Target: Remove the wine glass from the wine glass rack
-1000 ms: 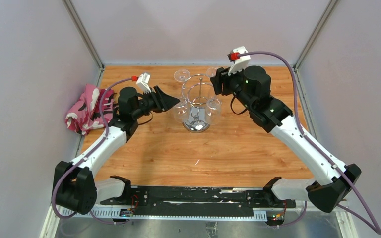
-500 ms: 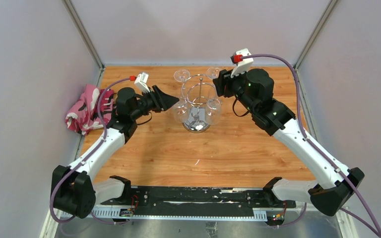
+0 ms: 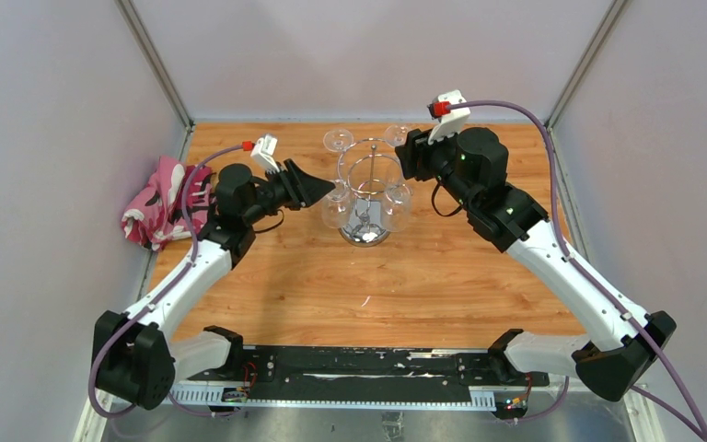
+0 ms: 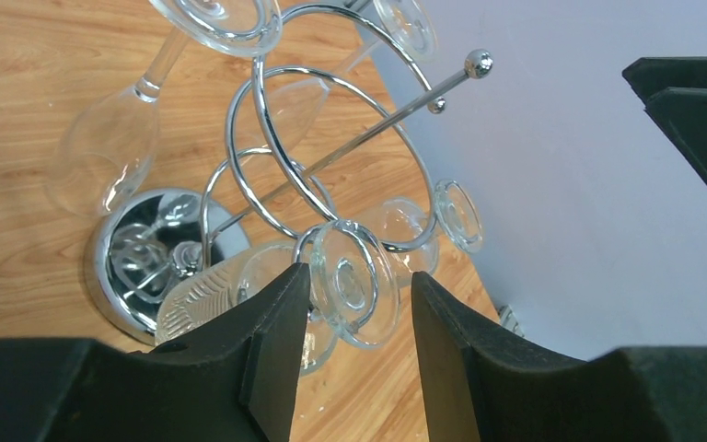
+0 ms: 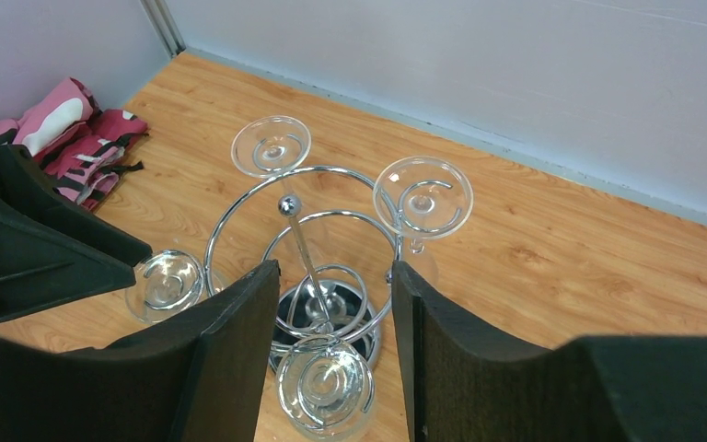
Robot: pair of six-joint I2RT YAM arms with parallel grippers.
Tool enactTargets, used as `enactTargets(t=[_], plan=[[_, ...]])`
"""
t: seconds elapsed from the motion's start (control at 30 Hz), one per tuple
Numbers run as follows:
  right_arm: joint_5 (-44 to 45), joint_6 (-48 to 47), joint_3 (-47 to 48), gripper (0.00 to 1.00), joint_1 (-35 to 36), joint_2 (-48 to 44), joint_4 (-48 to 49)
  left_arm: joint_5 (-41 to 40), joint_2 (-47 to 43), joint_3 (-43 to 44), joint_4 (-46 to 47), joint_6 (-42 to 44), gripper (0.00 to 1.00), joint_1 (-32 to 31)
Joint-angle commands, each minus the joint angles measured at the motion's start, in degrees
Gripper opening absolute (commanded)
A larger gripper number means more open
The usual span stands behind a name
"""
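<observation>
A pink cloth [image 3: 156, 214] lies at the table's [image 3: 442, 276] left edge. My left gripper [image 3: 329, 190] has its fingers apart, straddling the foot of a wine glass [image 4: 354, 285] that hangs on the wine glass rack [image 3: 365, 234] mid-table. My right gripper [image 5: 333, 272] hovers just right of the rack, fingers wide and holding nothing.

Overhead view looks down; both wrist views closely share the rack [image 3: 365, 230]

Wood-grain table [image 3: 442, 276]. Wine glass rack [image 3: 365, 235] stands on its round base midway between left and right edges, nearer the far edge. Pink-and-white cloth [image 3: 156, 212] bunched at left edge. Small pale fleck [image 3: 365, 300] near centre, possibly debris.
</observation>
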Motion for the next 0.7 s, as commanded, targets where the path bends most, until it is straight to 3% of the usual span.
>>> enactTargets(t=[0.0,0.67], plan=[[0.2,0.8,-0.3,0.53,-0.6,0.1,0.2,1.2,-2.5,0.1,1.3,-1.3,0.49,-1.1],[-1.2,1.1,-0.3,0.52,-0.6,0.6,0.1,-0.3,-1.5,-1.8,1.4,0.3,0.45,-1.3]])
